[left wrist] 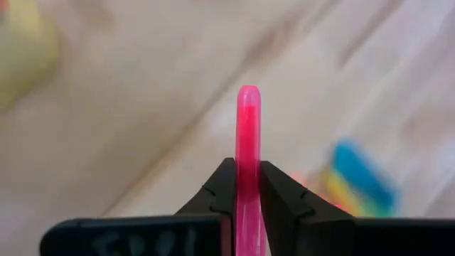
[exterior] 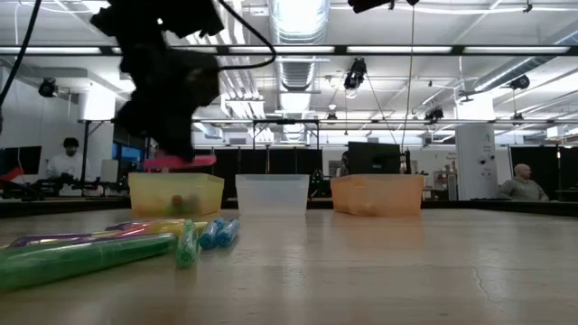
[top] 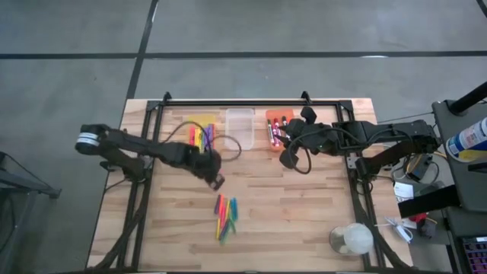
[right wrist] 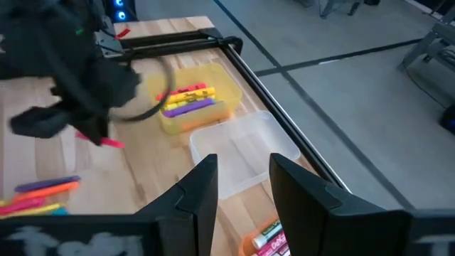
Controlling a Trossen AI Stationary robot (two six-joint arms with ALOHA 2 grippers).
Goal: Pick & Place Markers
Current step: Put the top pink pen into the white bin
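My left gripper (top: 217, 180) hangs over the middle of the table, shut on a pink marker (left wrist: 248, 121). That marker also shows in the low view (exterior: 181, 162) and in the right wrist view (right wrist: 108, 141). Several markers (top: 225, 215) lie flat in a pile on the table nearer the front edge (exterior: 108, 246). The yellow bin (top: 202, 122) holds several markers (right wrist: 188, 98). The orange bin (top: 275, 131) also holds some markers (right wrist: 269, 238). My right gripper (right wrist: 245, 192) is open and empty, hovering by the orange bin and the clear bin (right wrist: 242, 153). My left gripper pinches the pink marker's body (left wrist: 248, 178) between its two fingers (left wrist: 222, 186). The marker's rounded end (left wrist: 248, 92) sticks out forward past the fingertips. The marker is lifted clear of the table and lies about level in the low view.
The three bins stand in a row along the table's far edge, with the clear bin (top: 238, 125) in the middle. A round clear container (top: 351, 240) stands at the near right corner. A black frame rail (top: 251, 103) runs along the far edge. People sit far off in the room behind.
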